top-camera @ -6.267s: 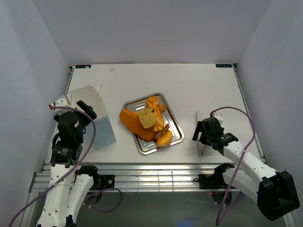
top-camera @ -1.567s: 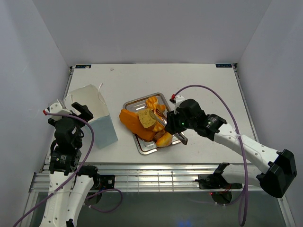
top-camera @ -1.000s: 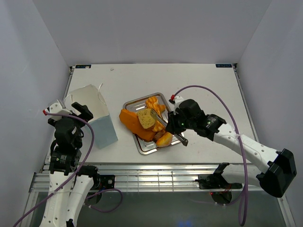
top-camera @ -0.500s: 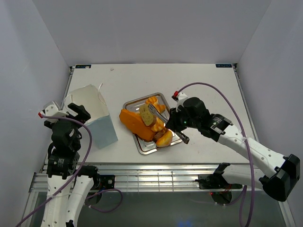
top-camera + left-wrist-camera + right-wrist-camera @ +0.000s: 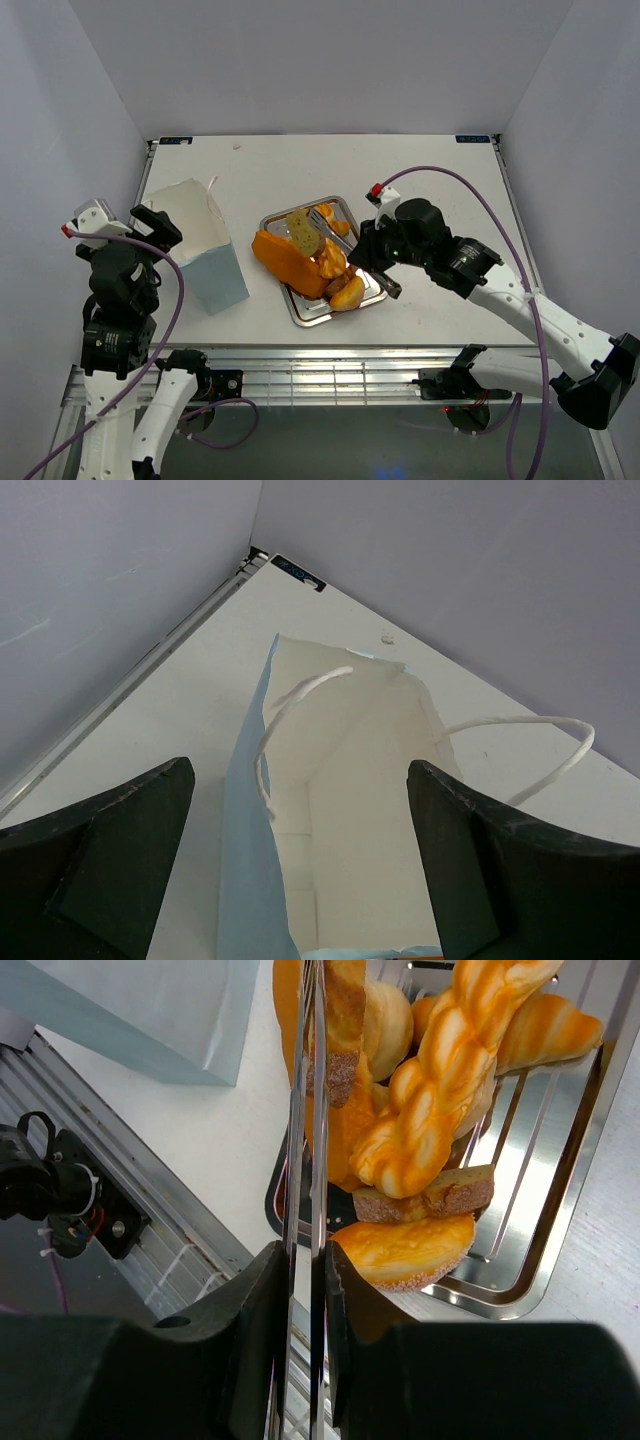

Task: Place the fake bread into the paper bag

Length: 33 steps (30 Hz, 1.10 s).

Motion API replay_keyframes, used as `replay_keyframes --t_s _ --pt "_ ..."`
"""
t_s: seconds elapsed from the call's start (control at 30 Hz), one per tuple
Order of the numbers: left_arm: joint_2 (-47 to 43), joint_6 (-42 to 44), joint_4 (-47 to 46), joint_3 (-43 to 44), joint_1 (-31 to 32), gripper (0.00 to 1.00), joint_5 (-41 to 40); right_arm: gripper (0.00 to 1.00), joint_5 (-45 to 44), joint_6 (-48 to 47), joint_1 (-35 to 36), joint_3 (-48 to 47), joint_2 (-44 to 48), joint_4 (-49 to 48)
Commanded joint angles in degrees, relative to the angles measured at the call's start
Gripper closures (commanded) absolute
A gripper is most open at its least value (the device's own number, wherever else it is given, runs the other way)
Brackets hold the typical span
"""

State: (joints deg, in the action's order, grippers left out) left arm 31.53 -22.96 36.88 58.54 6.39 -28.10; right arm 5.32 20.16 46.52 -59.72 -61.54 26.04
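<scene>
From above, the paper bag (image 5: 205,250) stands upright at the left of the white surface (image 5: 420,180), its mouth open to the top. The left gripper (image 5: 150,224) sits just beside the bag's upper left edge. Right of the bag, near the centre, a silver tray (image 5: 310,316) holds the fake bread (image 5: 290,265), with a long orange loaf hanging over the tray's left rim. The right gripper (image 5: 351,257) reaches in from the right and holds metal tongs that pinch a tan round piece (image 5: 303,232), which stands on edge over the pile. In the left wrist view, the left gripper (image 5: 300,773) is spread wide, its dark fingers (image 5: 110,850) at the lower corners of the frame. The bag (image 5: 350,770) lies between them and shows its pale inside and thin white string handles (image 5: 520,730). In the right wrist view, the right gripper (image 5: 308,1020) holds the tongs, their two thin metal arms pressed nearly together on the tan piece (image 5: 345,1010), at the top of the frame. To its right in the tray (image 5: 560,1190) lie a twisted piece (image 5: 440,1090), a croissant (image 5: 545,1035) and a crusted slice (image 5: 440,1198). A corner of the pale blue bag (image 5: 150,1020) fills the upper left.
</scene>
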Motion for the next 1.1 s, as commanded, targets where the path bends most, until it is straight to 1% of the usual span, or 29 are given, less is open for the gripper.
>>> replay_keyframes --t_s 0.0,0.07,0.2,0.37,0.7,0.9,1.07 --pt "0.81 2.22 1.79 2.54 0.11 0.02 -1.34 0.92 1.88 -1.62 0.32 -4.87 1.16 -1.43" --pt "1.43 2.31 2.31 2.98 0.20 0.02 -2.31 0.92 2.50 -1.97 0.32 -5.92 1.16 -1.17" --pt "1.78 2.04 2.40 3.51 0.11 0.02 -1.79 0.92 3.03 -3.20 0.32 -9.26 0.54 0.23" --pt "1.43 1.96 2.40 3.07 0.11 0.02 -2.49 0.92 5.83 -4.43 0.41 -15.67 -0.60 1.38" --pt "-0.68 2.22 0.21 -0.27 0.20 0.02 -5.30 0.92 11.90 -5.66 1.02 -28.69 -6.92 1.82" --pt "-3.05 1.96 -1.28 -2.47 0.20 0.02 -5.92 0.92 13.57 -5.66 3.48 -35.10 -11.49 1.12" --pt "-5.51 1.95 -3.04 -5.71 0.20 0.02 -4.95 0.92 13.75 -5.92 6.65 -38.18 -14.57 0.50"
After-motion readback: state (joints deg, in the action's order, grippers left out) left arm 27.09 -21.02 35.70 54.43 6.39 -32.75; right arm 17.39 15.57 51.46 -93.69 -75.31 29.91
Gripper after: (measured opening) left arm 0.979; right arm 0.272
